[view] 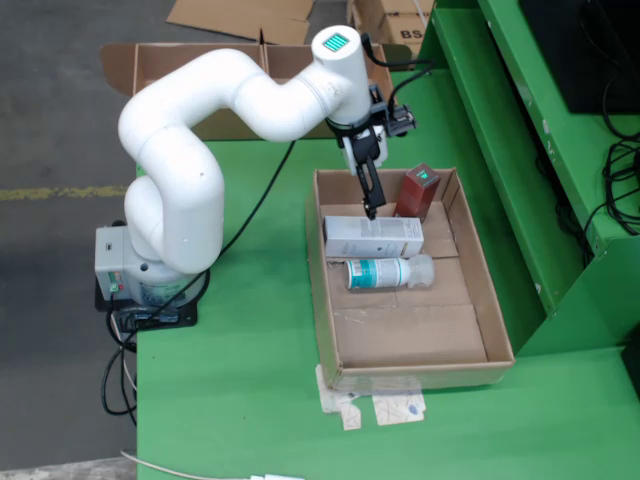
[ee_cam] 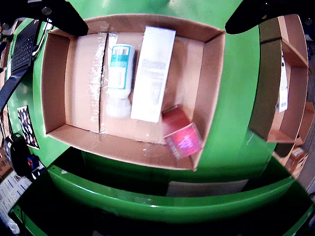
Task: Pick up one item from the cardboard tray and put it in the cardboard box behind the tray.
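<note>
An open cardboard tray (view: 497,318) lies on the green table. It holds a white carton (view: 373,237), a white bottle with a teal label (view: 385,272) and a dark red box (view: 417,190) standing in the far corner. My gripper (view: 369,205) hangs just above the carton's far edge, fingers pointing down. In the wrist view the tray (ee_cam: 54,83) takes up the upper middle of the frame, with the carton (ee_cam: 152,73), bottle (ee_cam: 119,78) and red box (ee_cam: 182,135) below the gripper (ee_cam: 156,30). Its fingers are spread wide with nothing between them. The open cardboard box (view: 200,70) stands behind the tray and shows again (ee_cam: 280,83).
The arm's base (view: 140,270) sits at the table's left edge, with a black cable (view: 262,200) running across the green top. Paper scraps (view: 375,405) are taped in front of the tray. A raised green frame (view: 520,150) borders the right side.
</note>
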Robot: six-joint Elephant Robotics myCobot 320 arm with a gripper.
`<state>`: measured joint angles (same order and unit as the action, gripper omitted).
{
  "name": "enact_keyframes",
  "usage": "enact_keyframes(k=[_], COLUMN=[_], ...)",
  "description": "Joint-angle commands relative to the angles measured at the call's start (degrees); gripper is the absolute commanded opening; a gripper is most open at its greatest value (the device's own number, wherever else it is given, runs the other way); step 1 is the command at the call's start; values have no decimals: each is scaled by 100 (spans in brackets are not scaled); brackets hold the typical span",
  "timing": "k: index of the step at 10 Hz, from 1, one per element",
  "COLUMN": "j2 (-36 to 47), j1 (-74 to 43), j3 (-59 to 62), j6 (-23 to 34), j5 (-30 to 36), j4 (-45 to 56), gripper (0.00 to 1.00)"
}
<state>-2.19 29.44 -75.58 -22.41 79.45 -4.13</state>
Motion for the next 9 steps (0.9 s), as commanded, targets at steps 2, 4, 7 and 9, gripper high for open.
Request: enact_keyframes(k=[2, 4, 7, 9], j2=[-578, -1061, -1268, -1598], j1=[-213, -435, -568, -654], j3=[1150, 1983, 2279, 2835], j6=[132, 347, 504, 638], j5=[76, 121, 187, 248], j4=[56, 286, 340, 556], gripper=[100, 100, 100, 100])
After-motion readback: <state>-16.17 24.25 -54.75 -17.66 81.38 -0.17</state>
